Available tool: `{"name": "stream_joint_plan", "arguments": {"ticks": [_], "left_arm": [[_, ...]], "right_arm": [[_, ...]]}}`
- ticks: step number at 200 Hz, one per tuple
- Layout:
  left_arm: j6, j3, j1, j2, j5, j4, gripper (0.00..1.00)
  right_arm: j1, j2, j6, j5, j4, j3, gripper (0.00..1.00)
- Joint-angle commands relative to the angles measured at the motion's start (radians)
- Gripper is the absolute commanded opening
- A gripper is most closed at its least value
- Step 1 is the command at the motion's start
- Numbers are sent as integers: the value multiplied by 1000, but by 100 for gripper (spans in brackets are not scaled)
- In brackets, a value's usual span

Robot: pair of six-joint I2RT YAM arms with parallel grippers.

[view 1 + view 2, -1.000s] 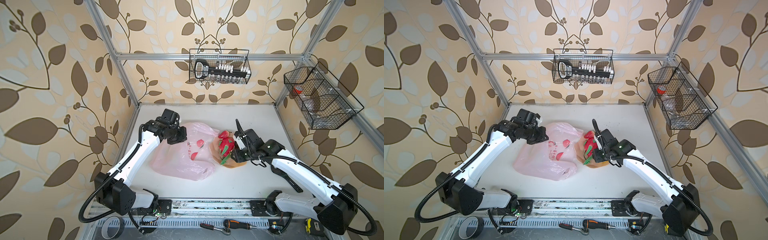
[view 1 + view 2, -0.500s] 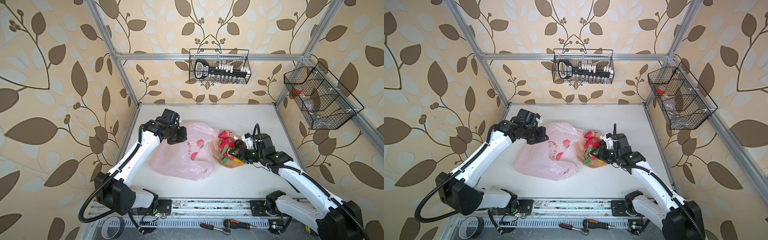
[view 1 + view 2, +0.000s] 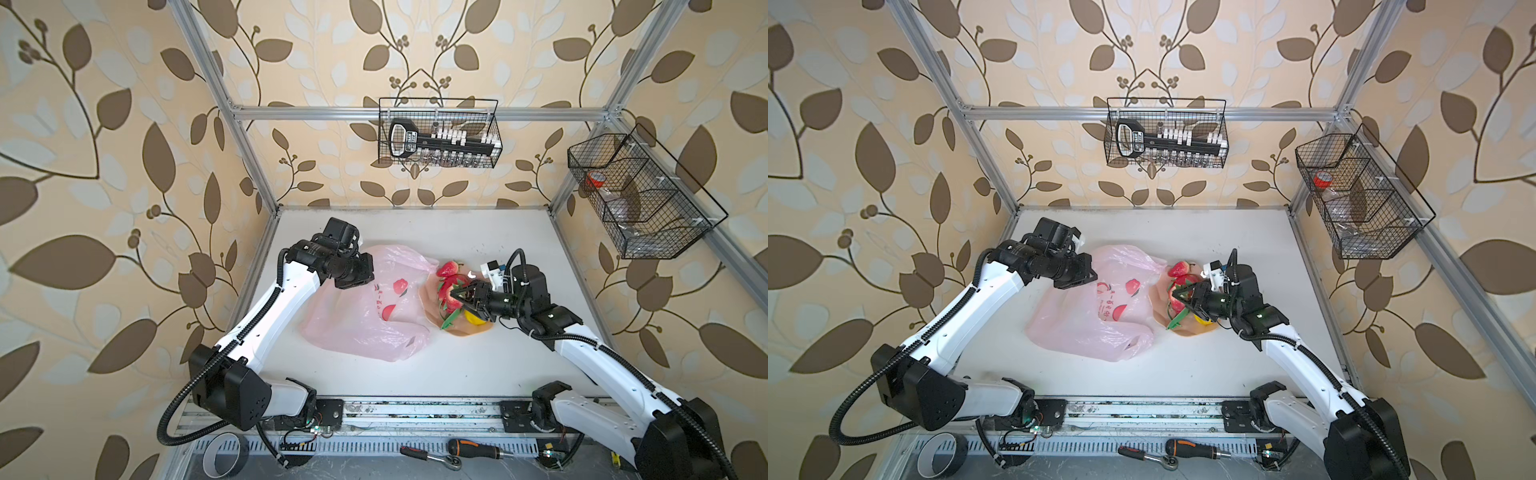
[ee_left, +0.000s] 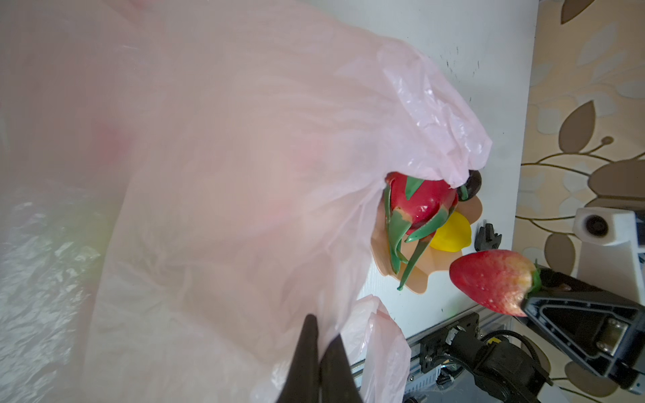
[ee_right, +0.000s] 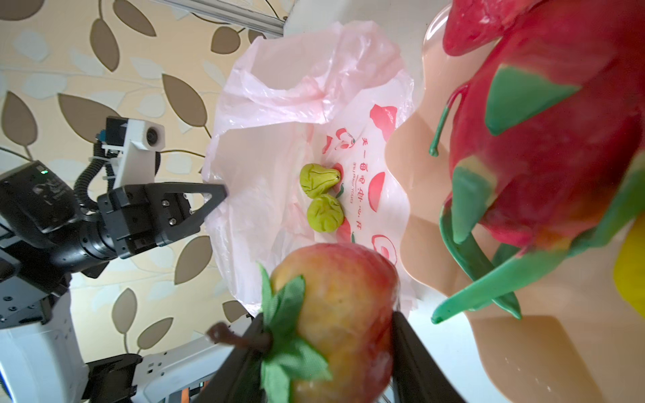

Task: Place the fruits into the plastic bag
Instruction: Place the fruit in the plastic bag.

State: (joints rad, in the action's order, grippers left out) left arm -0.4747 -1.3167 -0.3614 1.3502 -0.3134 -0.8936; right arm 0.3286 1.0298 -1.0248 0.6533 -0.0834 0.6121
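Right gripper [image 3: 457,296] clamped on a strawberry [image 4: 492,281] over the plate [image 4: 419,279], facing the open bag [image 3: 365,316].

The strawberry is glossy red, fading to pale orange at its green leafy cap, and is pinched between both fingers clear of the plate. The bag is thin, crinkly and pale pink with red print. It lies just left of the plate on the table [image 3: 457,374]. The left gripper [image 4: 323,331] is closed on the bag's far-left rim and holds the mouth up. Two green pears [image 5: 319,181] lie inside. The plate carries a dragon fruit [image 4: 419,202], a lemon [image 4: 450,233], a dark fruit [image 4: 473,183] and a second strawberry [image 3: 448,269] at its far edge. The bag's right edge reaches the plate's left side.
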Motion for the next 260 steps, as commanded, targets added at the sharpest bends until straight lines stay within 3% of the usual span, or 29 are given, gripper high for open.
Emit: {"name": "stream_joint_plan", "arguments": {"ticks": [1, 97, 260], "left_arm": [[12, -12, -10, -5, -24, 4, 0], [5, -12, -10, -2, -34, 10, 0], [-21, -12, -16, -3, -40, 25, 0]], "right_arm": [[8, 28, -91, 19, 121, -26, 41], [172, 280, -201, -46, 372, 17, 39], [481, 779, -380, -89, 665, 346, 35]]}}
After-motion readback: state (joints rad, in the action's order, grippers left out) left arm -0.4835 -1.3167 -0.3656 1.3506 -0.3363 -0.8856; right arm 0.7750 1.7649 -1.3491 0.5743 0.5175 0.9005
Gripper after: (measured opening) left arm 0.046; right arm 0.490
